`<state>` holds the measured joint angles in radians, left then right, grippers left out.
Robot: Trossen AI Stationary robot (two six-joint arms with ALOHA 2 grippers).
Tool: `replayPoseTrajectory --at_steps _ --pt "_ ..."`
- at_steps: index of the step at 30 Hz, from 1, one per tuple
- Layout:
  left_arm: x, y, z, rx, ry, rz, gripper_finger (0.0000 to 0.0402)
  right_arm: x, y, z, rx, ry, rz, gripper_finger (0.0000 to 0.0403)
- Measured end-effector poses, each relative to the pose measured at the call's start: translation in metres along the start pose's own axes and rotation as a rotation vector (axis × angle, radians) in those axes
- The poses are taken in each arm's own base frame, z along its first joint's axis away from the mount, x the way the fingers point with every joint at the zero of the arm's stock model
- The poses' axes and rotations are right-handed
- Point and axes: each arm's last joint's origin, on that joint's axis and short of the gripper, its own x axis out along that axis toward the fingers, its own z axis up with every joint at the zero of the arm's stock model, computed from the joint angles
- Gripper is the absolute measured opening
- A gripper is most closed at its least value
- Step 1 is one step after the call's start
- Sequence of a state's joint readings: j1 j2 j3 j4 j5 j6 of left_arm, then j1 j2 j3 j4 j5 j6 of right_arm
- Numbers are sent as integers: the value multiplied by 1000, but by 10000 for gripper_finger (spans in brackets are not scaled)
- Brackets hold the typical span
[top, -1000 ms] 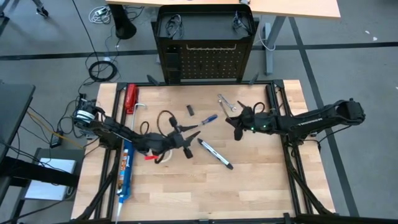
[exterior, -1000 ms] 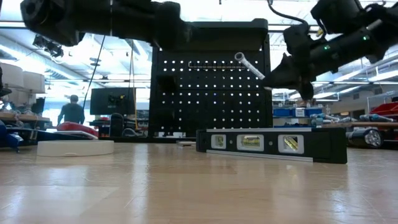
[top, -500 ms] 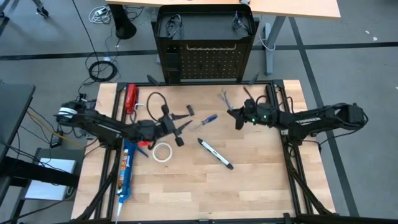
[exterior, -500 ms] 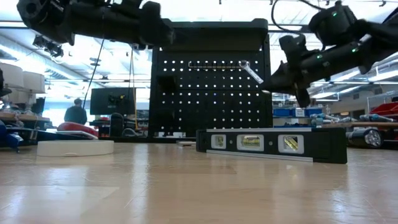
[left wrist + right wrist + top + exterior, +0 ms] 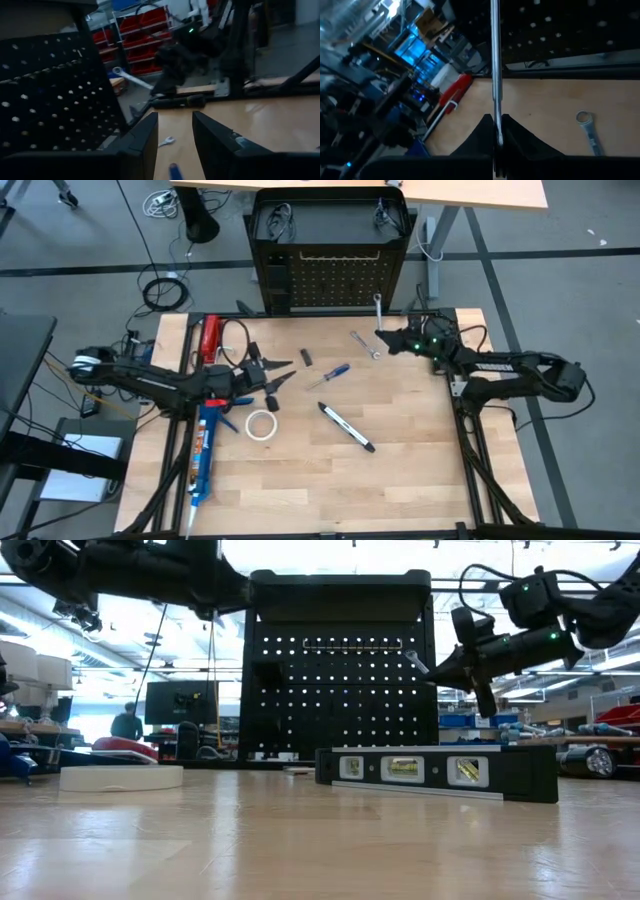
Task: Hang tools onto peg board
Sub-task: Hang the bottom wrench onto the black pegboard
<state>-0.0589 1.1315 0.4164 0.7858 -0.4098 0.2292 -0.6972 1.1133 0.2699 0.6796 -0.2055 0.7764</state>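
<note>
The right claw (image 5: 383,337) is clamped on a silver wrench (image 5: 379,308), fingers pinched tight around its shank in the right wrist view (image 5: 495,75). It sits at the table's far edge, about one o'clock from the table's middle, with the wrench pointing toward twelve at the peg board (image 5: 335,280). In the low view the wrench's ring end (image 5: 413,660) is raised before the board's right side (image 5: 340,680), just below the level of a thin bar near the top — whether it touches the holes I cannot tell.

A second wrench (image 5: 364,345) lies flat on the wood just at nine o'clock of that claw, also seen from the right wrist (image 5: 587,131).

The left claw (image 5: 278,378) hovers at about ten o'clock from centre, fingers parted with nothing between them; from the left wrist the gap between its fingers (image 5: 142,142) is bare.

Outward from it: a white tape roll (image 5: 262,424) at six o'clock of the left claw, a blue-handled screwdriver (image 5: 328,375) at three o'clock, a small black piece (image 5: 307,357) at one o'clock. A black-and-white pen tool (image 5: 346,426) lies near centre, slanting. A red-handled tool (image 5: 210,337) rests at the far left corner — a blue caulking gun (image 5: 201,455) runs along the left edge. In the low view the pen tool looks like a level (image 5: 436,772).
</note>
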Motion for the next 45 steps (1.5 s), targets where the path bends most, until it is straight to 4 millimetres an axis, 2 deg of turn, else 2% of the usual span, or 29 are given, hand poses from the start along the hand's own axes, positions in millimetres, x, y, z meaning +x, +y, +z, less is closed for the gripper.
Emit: replayPoseTrajectory --at_steps 7,12,17,33,40,45 --pt "-4 1 -2 -11 3 -24 126 -8 -16 21 58 -19 42 22" --pt "-3 0 -4 9 18 -25 126 -10 -36 28 93 9 15 22" --pt "-2 2 -5 16 24 -14 126 -3 -57 25 117 47 -1 22" --pt "-2 2 -8 11 55 -17 126 20 -83 13 155 10 89 22" --pt "-2 2 -9 3 61 -16 126 22 -91 5 178 5 88 22" --pt "-2 2 -9 4 68 -13 126 11 -91 0 176 -55 144 22"
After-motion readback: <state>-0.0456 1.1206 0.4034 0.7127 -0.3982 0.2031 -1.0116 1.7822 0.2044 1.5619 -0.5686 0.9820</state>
